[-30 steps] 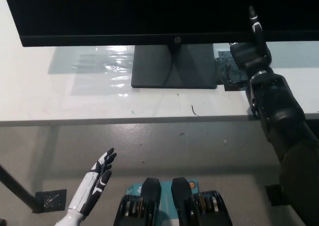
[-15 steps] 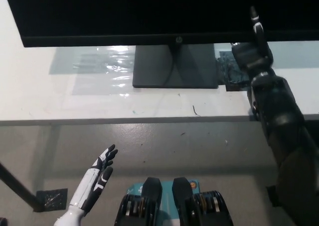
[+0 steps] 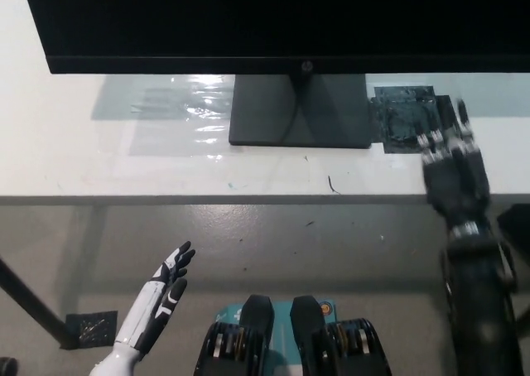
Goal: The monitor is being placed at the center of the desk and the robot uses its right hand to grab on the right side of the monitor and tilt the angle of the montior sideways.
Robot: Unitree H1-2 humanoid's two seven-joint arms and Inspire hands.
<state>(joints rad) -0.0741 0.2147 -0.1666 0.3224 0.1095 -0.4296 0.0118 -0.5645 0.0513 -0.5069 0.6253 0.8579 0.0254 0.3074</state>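
Black right hand (image 3: 451, 165) over the front edge of the white desk (image 3: 99, 165), fingers spread out, holding nothing. Just below the monitor (image 3: 273, 20), not touching it. Near a dark patch (image 3: 404, 123) on the desk. Monitor up at the back of the desk, on its dark stand (image 3: 298, 111). White left hand (image 3: 161, 297) down low at the left, open, fingers stretched out, resting.

Office-like: monitor (image 3: 281, 20) on desk (image 3: 99, 169)
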